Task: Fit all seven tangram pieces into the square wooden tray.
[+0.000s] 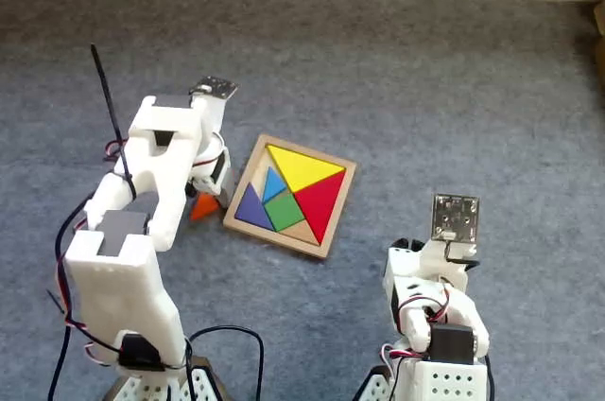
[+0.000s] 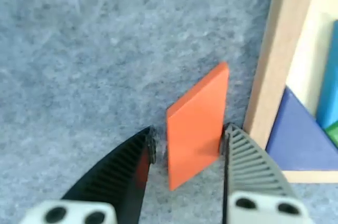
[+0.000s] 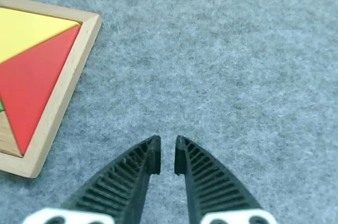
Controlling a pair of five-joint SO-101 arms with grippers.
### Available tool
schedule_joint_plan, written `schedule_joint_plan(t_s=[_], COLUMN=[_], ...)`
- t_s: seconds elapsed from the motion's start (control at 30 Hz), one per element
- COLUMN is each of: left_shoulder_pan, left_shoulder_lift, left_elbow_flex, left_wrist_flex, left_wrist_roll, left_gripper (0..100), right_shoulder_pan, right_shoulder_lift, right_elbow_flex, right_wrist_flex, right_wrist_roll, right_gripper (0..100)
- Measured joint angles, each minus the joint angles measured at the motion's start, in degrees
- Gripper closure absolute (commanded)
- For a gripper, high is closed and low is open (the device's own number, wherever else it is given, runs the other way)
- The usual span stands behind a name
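— Where's the tray?

— The wooden tray (image 1: 272, 238) sits turned like a diamond in the middle of the high view, on the grey carpet (image 1: 425, 70); inside it are a yellow triangle (image 1: 302, 166) at the top, a red triangle (image 1: 321, 200) to the right, a green piece (image 1: 284, 212) near the centre, a light blue piece (image 1: 274, 183) above that, and a dark blue triangle (image 1: 250, 207) in the left corner; a patch of bare wood (image 1: 301, 231) shows along the lower edge.

— And the loose one?

— The orange piece (image 2: 195, 123) lies on the carpet just beside the tray's left corner, left of centre in the high view, under the left arm.

— Is the left gripper on it?

— The left gripper (image 2: 188, 142) is spread to either side of it; one finger (image 2: 235, 152) touches the edge nearest the tray, and the other stands a sliver off the far edge.

— And the right?

— The right gripper (image 3: 166, 155) is low over bare carpet, well apart from the tray's right side, at the lower right of the high view; its fingers are pressed nearly together with a thin slit between them, holding nothing.
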Motion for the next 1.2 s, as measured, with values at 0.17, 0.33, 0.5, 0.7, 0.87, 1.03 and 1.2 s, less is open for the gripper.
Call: schedule_joint_plan(t_s=[0.17, 0.33, 0.5, 0.7, 0.87, 1.03, 1.2], left_shoulder_pan=[-0.4, -0.3, -2.7, -4.1, -1.8, 1.4, 2.5], left_shoulder_lift=[-2.8, -8.0, -6.4, 1.8, 3.6, 3.7, 3.7], left_elbow_flex=[-2.5, -3.3, -3.4, -4.7, -6.4, -6.4, -6.4], left_wrist_flex=[5.0, 7.2, 5.7, 2.5, 3.2, 3.3, 3.4], left_wrist_roll=[-0.1, -0.1, -0.1, -1.1, -4.7, -4.9, -4.9], left_gripper=[72, 72, 72, 79, 81, 83, 87], right_shoulder_pan=[0.0, 0.0, 0.0, 0.0, 0.0, 0.0, 0.0], right_shoulder_lift=[0.0, 0.0, 0.0, 0.0, 0.0, 0.0, 0.0], right_elbow_flex=[0.0, 0.0, 0.0, 0.0, 0.0, 0.0, 0.0], right_wrist_flex=[0.0, 0.0, 0.0, 0.0, 0.0, 0.0, 0.0], right_wrist_roll=[0.0, 0.0, 0.0, 0.0, 0.0, 0.0, 0.0], right_gripper=[93.3, 93.3, 93.3, 93.3, 93.3, 93.3, 93.3])
